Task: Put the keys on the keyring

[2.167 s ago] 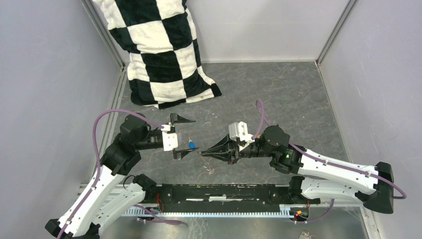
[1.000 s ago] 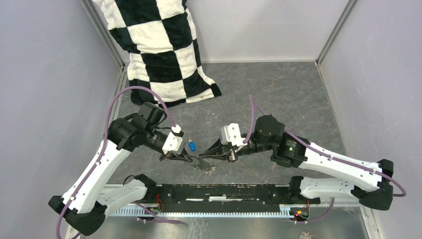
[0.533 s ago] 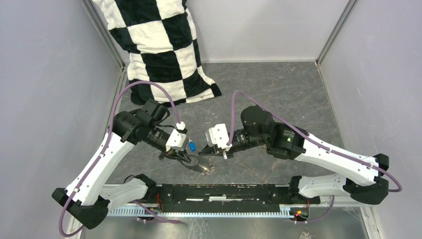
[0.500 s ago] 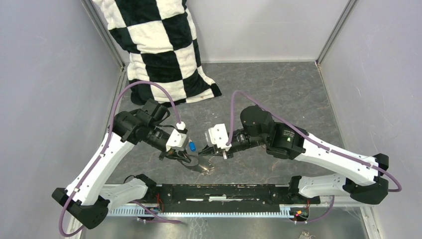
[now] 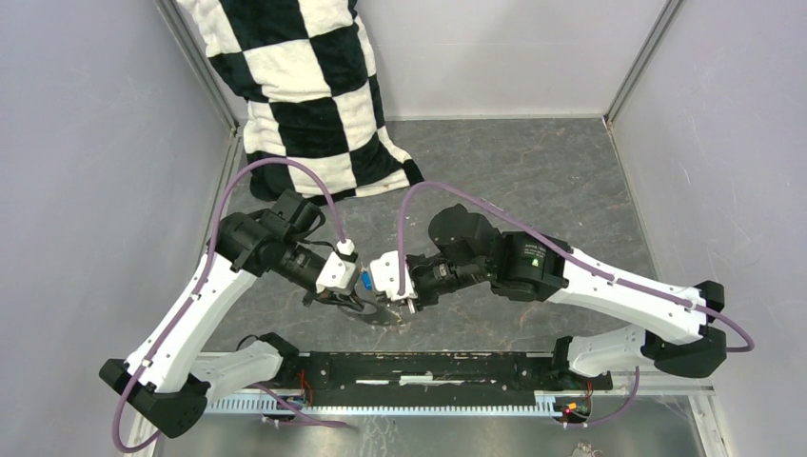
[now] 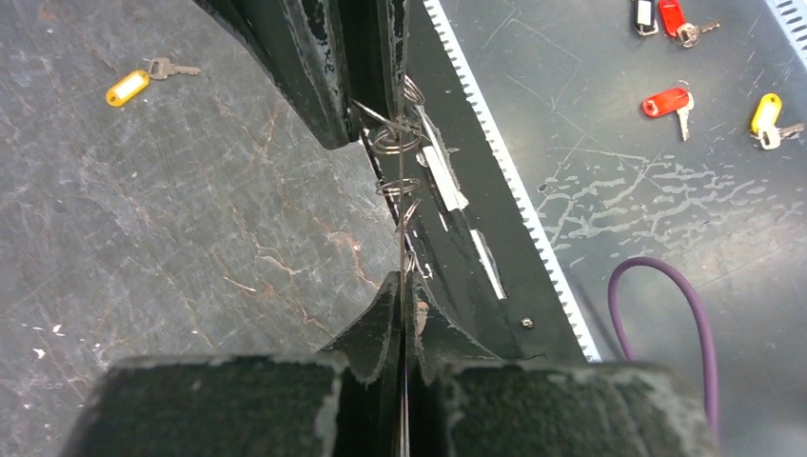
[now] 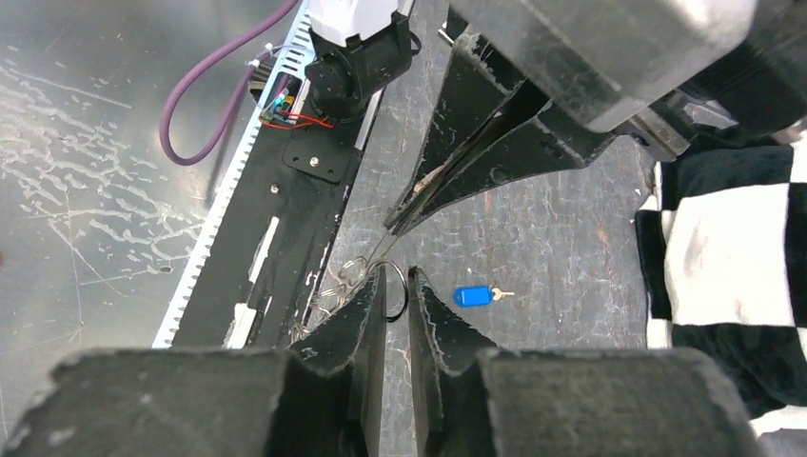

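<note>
Keyring (image 6: 401, 195) | left end effector (image 6: 401, 284) pinched on it | right end effector (image 7: 397, 276) slightly parted

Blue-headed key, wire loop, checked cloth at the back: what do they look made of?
Small blue-headed key: head looks like smooth moulded plastic, evenly blue; stubby shank pale metal, probably.
Thin silver-grey wire loop: bare metal wire, going by its bright glints; small coiled rings hang on it.
Black-and-white checked cloth: soft plush fabric, perhaps fleece; fuzzy nap, sagging folds.

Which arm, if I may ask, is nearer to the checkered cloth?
Left. The left arm bends just short of the checkered cloth; the right arm is farther, off its right corner.
</note>
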